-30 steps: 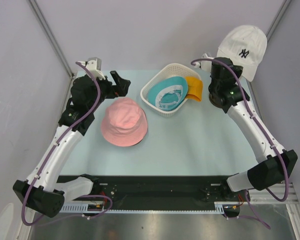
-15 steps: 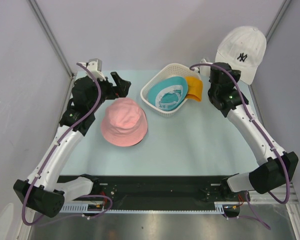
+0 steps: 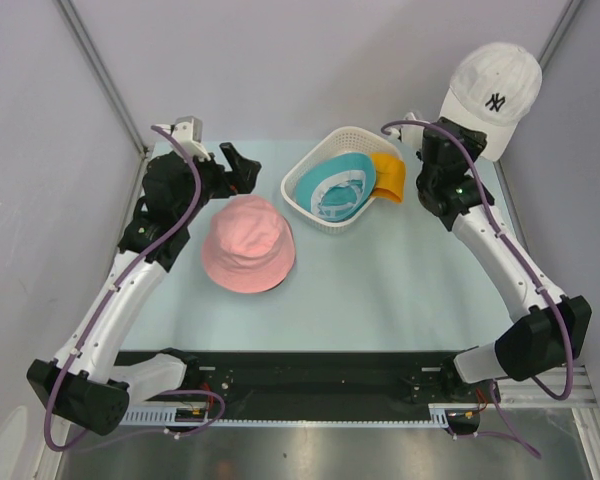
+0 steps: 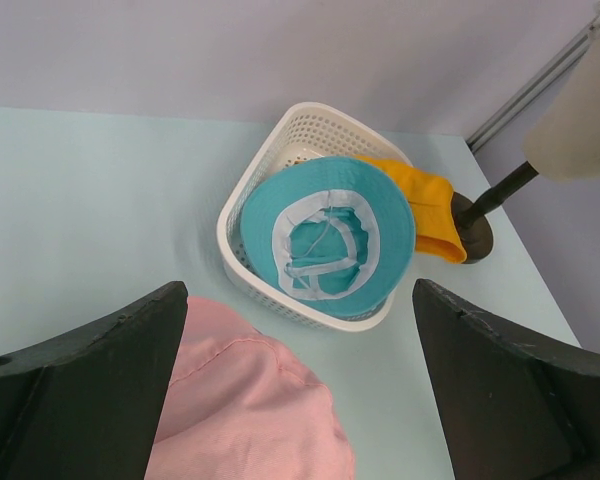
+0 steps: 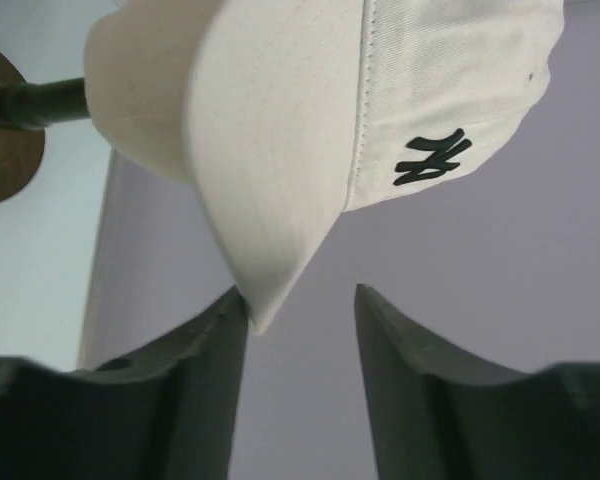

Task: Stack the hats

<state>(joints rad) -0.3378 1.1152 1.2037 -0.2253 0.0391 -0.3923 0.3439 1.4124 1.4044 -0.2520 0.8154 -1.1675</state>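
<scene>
Top view high behind the near edge, looking down on the whole bench (image 3: 380, 290), left wrist view angled down at the basket (image 4: 320, 125), right wrist view close under the white cap (image 5: 280, 120), both shared with top.

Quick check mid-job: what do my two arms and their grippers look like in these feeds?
The left arm and right arm each have slim white links, bulky black joints and bases, and a purple cable running along them. The left gripper and right gripper both have matte black, wedge-shaped fingers.
</scene>
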